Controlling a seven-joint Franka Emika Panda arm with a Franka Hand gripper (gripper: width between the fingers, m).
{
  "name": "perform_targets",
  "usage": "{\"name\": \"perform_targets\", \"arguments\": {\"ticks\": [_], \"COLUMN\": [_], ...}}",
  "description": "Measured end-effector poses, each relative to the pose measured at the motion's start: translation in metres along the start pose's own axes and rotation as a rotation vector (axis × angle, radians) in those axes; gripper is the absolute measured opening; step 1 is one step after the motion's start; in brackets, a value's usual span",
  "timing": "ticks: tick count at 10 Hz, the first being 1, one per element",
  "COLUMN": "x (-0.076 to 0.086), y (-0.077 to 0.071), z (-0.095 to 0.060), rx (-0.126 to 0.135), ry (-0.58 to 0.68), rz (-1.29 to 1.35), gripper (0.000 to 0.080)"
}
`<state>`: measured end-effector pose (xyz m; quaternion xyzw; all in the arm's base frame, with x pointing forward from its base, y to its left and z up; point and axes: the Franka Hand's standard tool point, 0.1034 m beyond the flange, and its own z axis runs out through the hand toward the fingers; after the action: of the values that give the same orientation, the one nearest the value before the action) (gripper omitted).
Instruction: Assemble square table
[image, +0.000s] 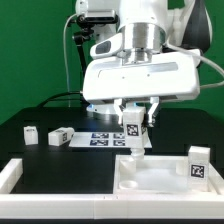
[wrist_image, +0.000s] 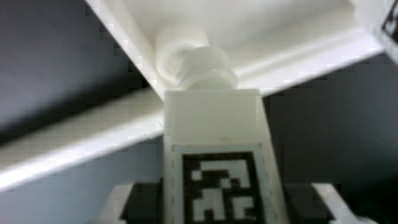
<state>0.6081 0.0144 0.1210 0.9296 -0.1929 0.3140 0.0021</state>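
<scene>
Robot gripper (image: 132, 120) hangs in the middle of the exterior view, its two fingers pinched on a white table leg (image: 132, 130) that is held upright with its tag facing the camera. The leg's lower end comes down at the far left corner of the square tabletop (image: 160, 182), which lies flat in the lower right of the frame on the black table (image: 60, 160).

In the wrist view the gripper (wrist_image: 217, 205) clamps the table leg (wrist_image: 214, 140) from both sides, and dark fingers (wrist_image: 128, 208) show beside the tag. The leg's rounded tip hangs just above the white square tabletop (wrist_image: 302, 30) close to a raised ridge.

A second leg (image: 197, 163) stands upright at the right edge of the frame, by the tabletop's right side; whether it rests on the slab or just beside it is unclear. A third leg (image: 31, 134) and a fourth leg (image: 60, 136) sit near each other at the middle left of the frame, well apart from the tabletop. The marker board (image: 105, 138) lies flat between them and the held leg. A white rail frame (image: 15, 175) fills the lower left corner.
</scene>
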Motion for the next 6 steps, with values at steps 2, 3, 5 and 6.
{"name": "perform_targets", "arguments": {"ticks": [2, 3, 5, 6], "x": [-0.002, -0.002, -0.001, 0.0], "y": [0.001, 0.001, 0.009, 0.013], "z": [0.001, 0.001, 0.004, 0.007], "rx": [-0.002, -0.003, -0.012, -0.018], "ry": [-0.007, -0.008, -0.011, -0.011], "rz": [-0.006, -0.008, -0.037, -0.037], "gripper": [0.029, 0.029, 0.029, 0.029]}}
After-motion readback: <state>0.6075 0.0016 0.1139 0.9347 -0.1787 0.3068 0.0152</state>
